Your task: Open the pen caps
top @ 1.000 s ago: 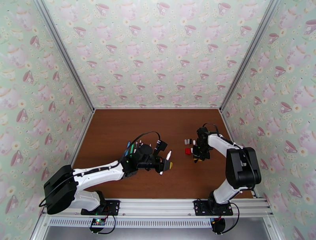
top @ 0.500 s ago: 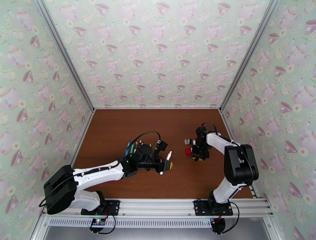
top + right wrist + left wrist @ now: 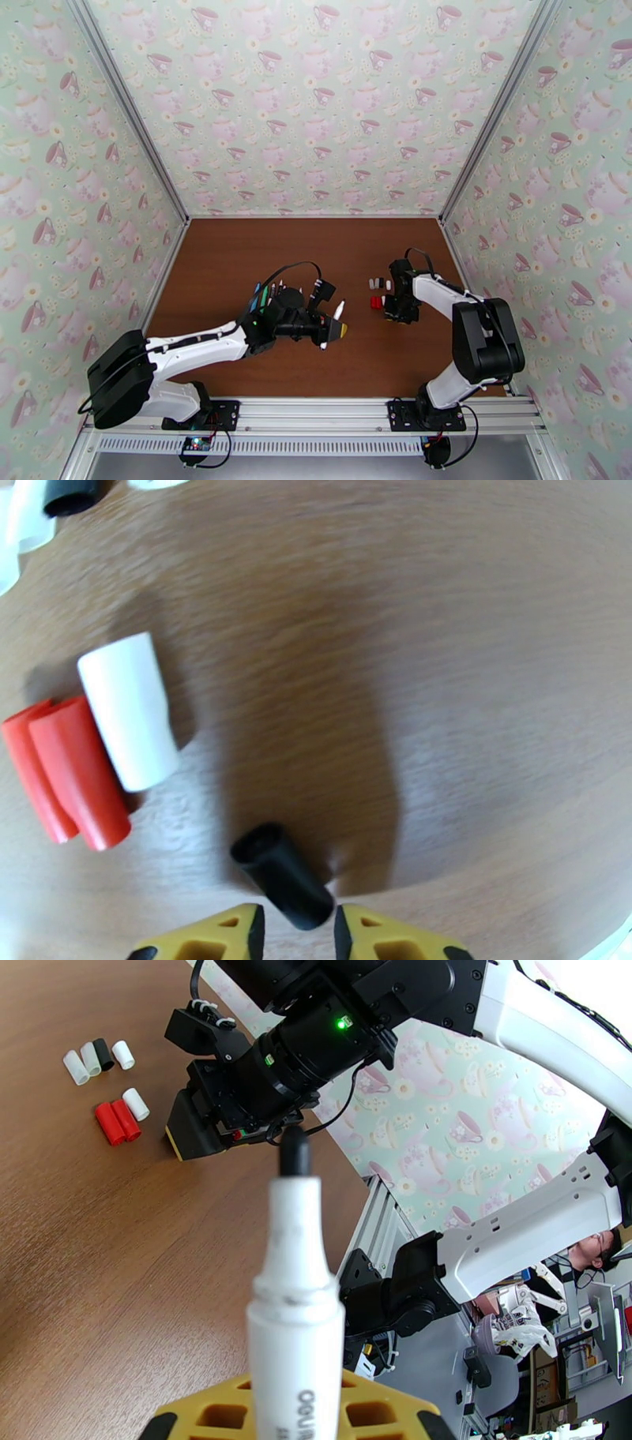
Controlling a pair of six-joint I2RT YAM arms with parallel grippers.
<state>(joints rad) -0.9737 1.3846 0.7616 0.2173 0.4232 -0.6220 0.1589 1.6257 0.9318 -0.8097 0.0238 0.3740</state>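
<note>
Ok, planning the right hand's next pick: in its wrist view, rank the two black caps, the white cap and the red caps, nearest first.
1. Black cap, bottom centre, just ahead of the right hand.
2. White cap and red caps, to the left: too close to call.
3. Second black cap, top-left corner, farthest.

The left arm (image 3: 197, 346) stretches low from its base toward 2 o'clock, its wrist near the middle of the bench (image 3: 237, 253) and its jaws clamped on a white pen (image 3: 294, 1291). The right arm (image 3: 442, 290) folds at the elbow and reaches toward 10 o'clock, wrist tipped down, jaws narrowly parted; whether they pinch anything is unclear.
</note>
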